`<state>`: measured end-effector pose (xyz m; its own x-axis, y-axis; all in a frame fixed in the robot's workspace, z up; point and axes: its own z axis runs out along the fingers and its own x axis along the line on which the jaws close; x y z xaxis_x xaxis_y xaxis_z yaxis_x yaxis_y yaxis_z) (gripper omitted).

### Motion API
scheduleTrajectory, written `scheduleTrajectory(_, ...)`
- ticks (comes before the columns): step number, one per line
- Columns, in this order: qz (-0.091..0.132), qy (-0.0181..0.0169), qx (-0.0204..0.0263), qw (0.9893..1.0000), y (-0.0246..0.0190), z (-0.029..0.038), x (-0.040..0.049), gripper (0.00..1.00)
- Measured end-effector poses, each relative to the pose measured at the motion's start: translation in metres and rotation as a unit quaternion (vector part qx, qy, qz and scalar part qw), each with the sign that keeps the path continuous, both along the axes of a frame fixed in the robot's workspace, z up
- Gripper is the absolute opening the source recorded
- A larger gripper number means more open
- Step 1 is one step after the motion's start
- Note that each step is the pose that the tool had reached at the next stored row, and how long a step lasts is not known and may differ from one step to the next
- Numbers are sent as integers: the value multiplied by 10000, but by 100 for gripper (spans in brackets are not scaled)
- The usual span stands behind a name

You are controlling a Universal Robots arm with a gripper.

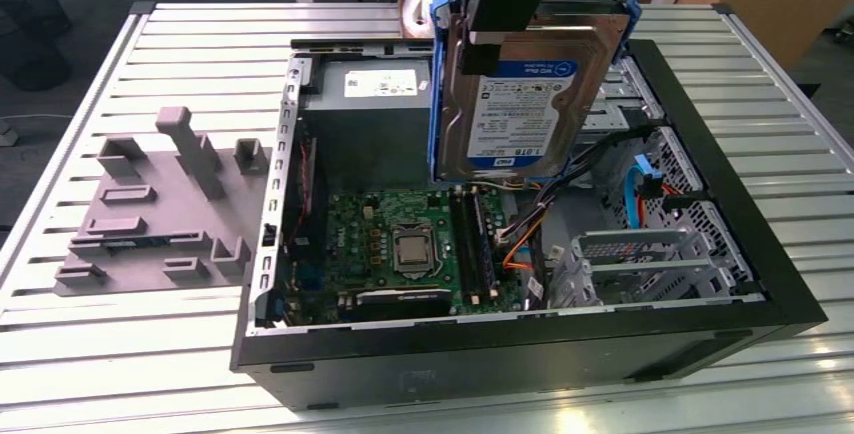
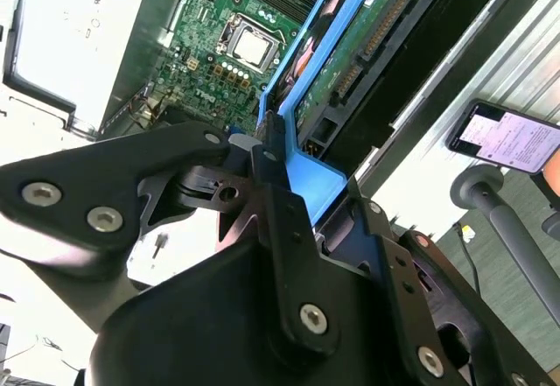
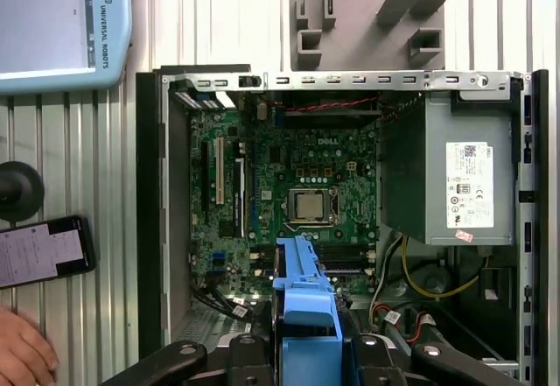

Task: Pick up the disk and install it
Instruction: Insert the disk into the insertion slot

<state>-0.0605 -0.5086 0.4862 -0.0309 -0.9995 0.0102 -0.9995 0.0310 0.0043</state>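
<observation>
Clamping the disk (image 1: 523, 104) by its top edge, the end effector (image 1: 518, 14) sits upper centre in the exterior view. Disk hangs on edge, label outward, above the open case (image 1: 761, 254) on the bench (image 1: 134, 354), likely to clear the case walls.

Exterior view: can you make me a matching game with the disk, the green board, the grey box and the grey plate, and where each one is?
Things:
1. disk
2. green board
3. grey box
4. grey plate

Places:
A. on the table, outside the case
B. flat on the case's floor
C. held up by the gripper, above the case
D. in a corner of the case, with a white sticker on it

Pairs: 1-C, 2-B, 3-D, 4-A
</observation>
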Motion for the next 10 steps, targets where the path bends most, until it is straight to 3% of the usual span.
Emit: scheduleTrajectory(10, 0, 0, 0, 10000, 0, 19, 0, 36)
